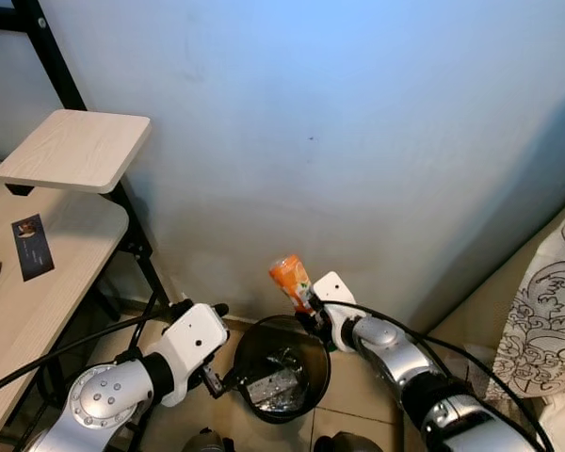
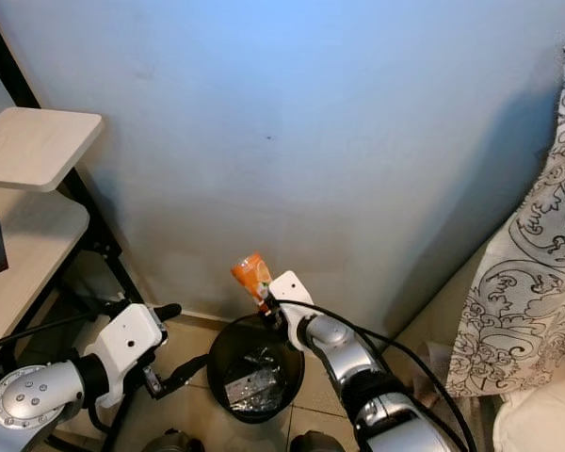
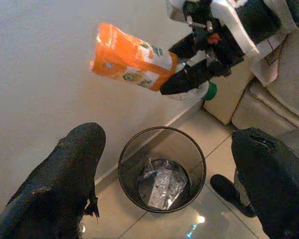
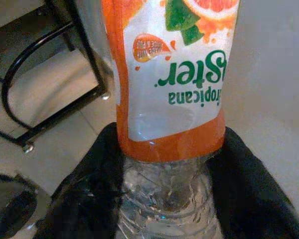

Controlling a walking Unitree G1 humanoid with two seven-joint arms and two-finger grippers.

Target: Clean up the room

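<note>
Farthest out from the left gripper [image 1: 218, 369], on the robot's left, stands a pale wooden desk with a black metal frame [image 1: 38, 273], its small raised shelf [image 1: 75, 148] above and a dark card [image 1: 32, 247] lying flat on the top. Nearer, the left gripper hangs low beside the black wire-mesh wastebasket [image 1: 281, 368], just off its rim, with its two black fingers [image 3: 70, 174] spread wide and nothing between them. Straight ahead of those fingers, in the left wrist view, the basket stands on glossy beige floor tiles [image 3: 219, 149] close to the pale blue wall [image 1: 358, 141], and crumpled silvery wrapping [image 3: 162, 182] lies at its bottom. Above the basket's far rim, the right gripper [image 1: 308, 312] is clamped on a clear plastic bottle with an orange Tropicana label [image 1: 292, 281], gripping it by the bare, crumpled part below the label (the green cap [image 3: 211, 90] end sits toward the wrist). This bottle tilts up and away from the gripper toward the wall, held in the air over the basket's edge and touching neither rim nor wall. Beyond the right gripper, on the robot's right, hangs a white cloth with a grey scroll pattern [image 1: 551, 311].
</note>
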